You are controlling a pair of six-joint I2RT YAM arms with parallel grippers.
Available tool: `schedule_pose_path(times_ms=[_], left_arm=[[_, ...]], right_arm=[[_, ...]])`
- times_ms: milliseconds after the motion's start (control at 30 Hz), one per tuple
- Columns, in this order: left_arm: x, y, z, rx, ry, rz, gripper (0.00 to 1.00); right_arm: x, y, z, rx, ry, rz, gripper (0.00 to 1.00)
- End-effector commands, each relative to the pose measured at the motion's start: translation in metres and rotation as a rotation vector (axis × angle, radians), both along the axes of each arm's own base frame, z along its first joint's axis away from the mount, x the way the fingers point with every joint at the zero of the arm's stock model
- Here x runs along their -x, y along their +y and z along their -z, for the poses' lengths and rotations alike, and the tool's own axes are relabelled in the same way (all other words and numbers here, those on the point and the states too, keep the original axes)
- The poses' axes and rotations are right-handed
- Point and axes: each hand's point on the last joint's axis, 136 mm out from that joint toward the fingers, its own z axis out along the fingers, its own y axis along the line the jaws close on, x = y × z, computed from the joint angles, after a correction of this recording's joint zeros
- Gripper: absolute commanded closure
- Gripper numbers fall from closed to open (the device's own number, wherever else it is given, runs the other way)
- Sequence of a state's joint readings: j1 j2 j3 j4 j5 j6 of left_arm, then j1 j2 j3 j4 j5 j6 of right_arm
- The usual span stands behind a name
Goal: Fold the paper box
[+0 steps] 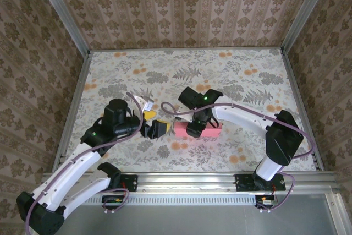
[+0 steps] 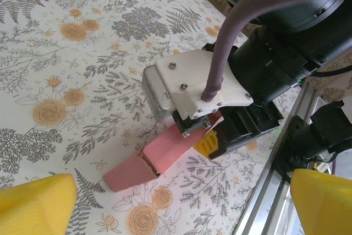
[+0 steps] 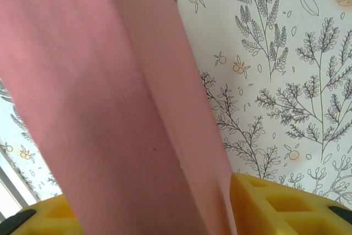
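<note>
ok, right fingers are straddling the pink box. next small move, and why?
Probably close the right gripper onto the paper box: the pink card runs between its yellow fingers, but a firm pinch isn't evident. The left gripper sits open beside the box's left end, not touching, so nothing else steadies it for folding.

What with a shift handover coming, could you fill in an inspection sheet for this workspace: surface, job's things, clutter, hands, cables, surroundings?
Surface: floral-patterned table, no spills visible.
Job's things: paper box, pink face outward, lying on the table.
Clutter: nothing seen.
Hands: left hand open, just left of the box; right hand down over the box, fingers either side of it, grip not confirmable.
Cables: purple cables run along both arms; no snag seen.
Surroundings: patterned walls on three sides, metal rail at the near edge.
</note>
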State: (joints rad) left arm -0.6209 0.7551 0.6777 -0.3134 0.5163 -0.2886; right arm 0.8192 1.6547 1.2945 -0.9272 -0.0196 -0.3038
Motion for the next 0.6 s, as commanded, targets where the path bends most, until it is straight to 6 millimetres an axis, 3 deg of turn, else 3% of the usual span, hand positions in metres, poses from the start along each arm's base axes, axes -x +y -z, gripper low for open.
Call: schedule_pose_path(times_ms=[0,133,333,567], left_arm=[[0.001,0.002,0.001,-0.001,0.011,-0.003,0.0],[0.002,0.002,0.0,0.001,0.009,-0.001,0.0],[0.003,0.002,-0.001,0.002,0.006,0.0,0.0],[0.004,0.0,0.0,0.002,0.004,0.005,0.0]], right_arm=[[-0.005,-0.005,0.008,0.031,-0.034,0.027,0.52],[-0.013,-0.011,0.005,0.027,-0.088,0.069,0.6],[-0.04,-0.034,-0.013,0.023,-0.214,0.174,0.73],[-0.09,-0.092,-0.026,0.184,-0.364,0.342,0.74]])
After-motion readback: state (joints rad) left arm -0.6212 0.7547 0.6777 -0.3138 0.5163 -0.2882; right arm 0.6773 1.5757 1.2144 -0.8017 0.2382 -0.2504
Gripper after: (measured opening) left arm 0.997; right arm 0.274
